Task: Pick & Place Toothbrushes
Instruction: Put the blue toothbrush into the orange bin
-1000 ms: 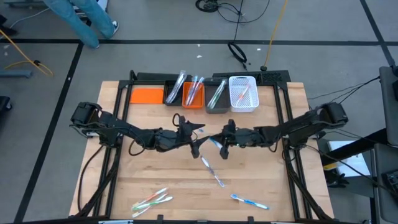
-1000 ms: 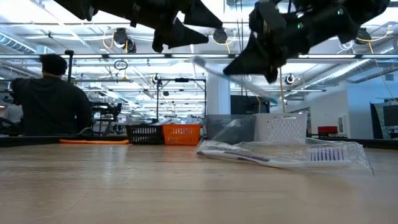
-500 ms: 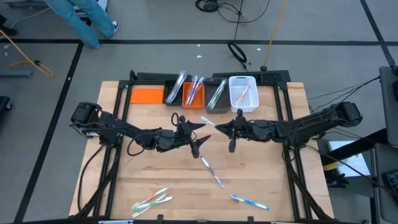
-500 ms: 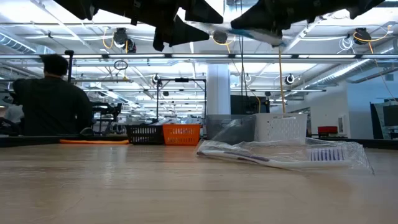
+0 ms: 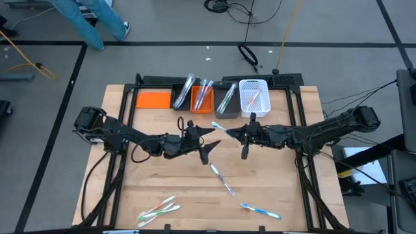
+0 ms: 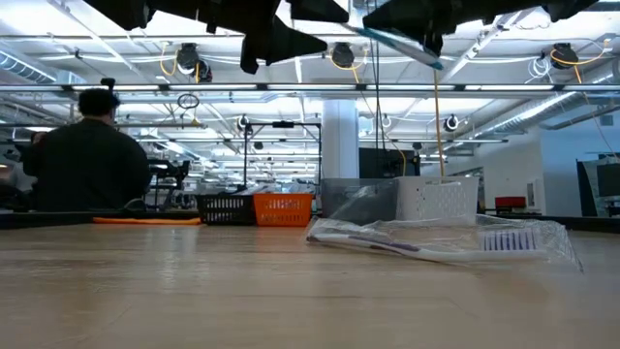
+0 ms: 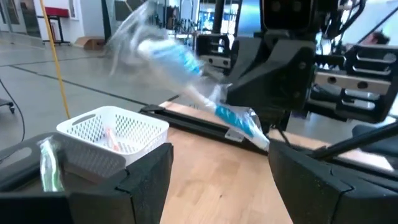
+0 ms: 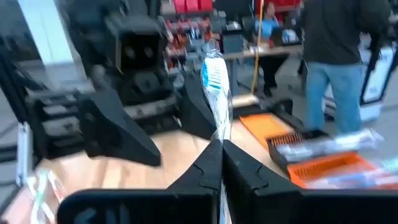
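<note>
Four bins (image 5: 240,99) already hold wrapped toothbrushes, exact count unreadable. My right tool (image 5: 242,135) is pinching one wrapped toothbrush (image 5: 221,127), held aloft just short of the bins. My left tool (image 5: 203,138) hangs spread beside it. Left on the worktop (image 5: 286,188): one at centre (image 5: 221,179), one blue (image 5: 260,210), a cluster (image 5: 158,209) of about three.
</note>
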Robot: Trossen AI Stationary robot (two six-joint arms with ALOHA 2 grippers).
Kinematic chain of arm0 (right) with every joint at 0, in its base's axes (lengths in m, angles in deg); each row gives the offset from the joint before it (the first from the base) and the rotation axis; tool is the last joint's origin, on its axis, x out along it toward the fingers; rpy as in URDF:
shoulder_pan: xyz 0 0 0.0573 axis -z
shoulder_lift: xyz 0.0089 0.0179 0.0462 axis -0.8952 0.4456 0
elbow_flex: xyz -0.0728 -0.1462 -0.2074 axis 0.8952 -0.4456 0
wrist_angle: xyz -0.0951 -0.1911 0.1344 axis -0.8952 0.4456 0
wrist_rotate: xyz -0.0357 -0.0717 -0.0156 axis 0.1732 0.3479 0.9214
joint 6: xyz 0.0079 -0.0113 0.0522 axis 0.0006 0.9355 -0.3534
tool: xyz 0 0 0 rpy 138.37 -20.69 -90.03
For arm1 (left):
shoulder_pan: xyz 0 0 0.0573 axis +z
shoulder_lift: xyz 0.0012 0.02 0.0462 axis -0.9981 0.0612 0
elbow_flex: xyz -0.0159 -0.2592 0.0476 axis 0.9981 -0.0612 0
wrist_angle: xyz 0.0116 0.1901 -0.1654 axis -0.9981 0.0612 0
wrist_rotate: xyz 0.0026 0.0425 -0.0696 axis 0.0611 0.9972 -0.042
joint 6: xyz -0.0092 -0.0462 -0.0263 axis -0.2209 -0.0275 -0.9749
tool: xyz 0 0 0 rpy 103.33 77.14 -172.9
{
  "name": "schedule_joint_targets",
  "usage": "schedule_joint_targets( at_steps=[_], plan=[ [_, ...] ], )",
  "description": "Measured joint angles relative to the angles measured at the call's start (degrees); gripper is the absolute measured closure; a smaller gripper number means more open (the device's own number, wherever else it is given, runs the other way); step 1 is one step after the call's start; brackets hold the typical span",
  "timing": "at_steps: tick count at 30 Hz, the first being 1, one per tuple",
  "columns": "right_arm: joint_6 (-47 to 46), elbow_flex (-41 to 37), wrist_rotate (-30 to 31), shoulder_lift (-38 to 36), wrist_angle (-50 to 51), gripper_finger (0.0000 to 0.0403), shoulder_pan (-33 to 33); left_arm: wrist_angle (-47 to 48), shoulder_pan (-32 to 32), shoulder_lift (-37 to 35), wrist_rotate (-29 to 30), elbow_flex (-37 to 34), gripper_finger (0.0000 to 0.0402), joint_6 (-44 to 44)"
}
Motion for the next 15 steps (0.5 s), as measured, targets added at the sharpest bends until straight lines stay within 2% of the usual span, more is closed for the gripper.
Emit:
schedule_joint_targets(
  at_steps=[4,10,15],
  plan=[
    [1.68,0.03,-0.3,0.77,-5.28,0.0403,-0.93,-2.13,0.05,-0.01,-0.73,0.0,0.0133,0.0],
    [2.87,0.02,-3.3,5.17,-13.73,0.0403,-1.6,-5.71,0.72,-0.01,-7.56,0.0,0.0133,-0.07],
    [5.4,0.0,-3.29,8.91,-22.23,0.0403,-1.55,-5.77,1.07,-0.01,-8.16,0.0,0.0133,-1.02]
  ],
)
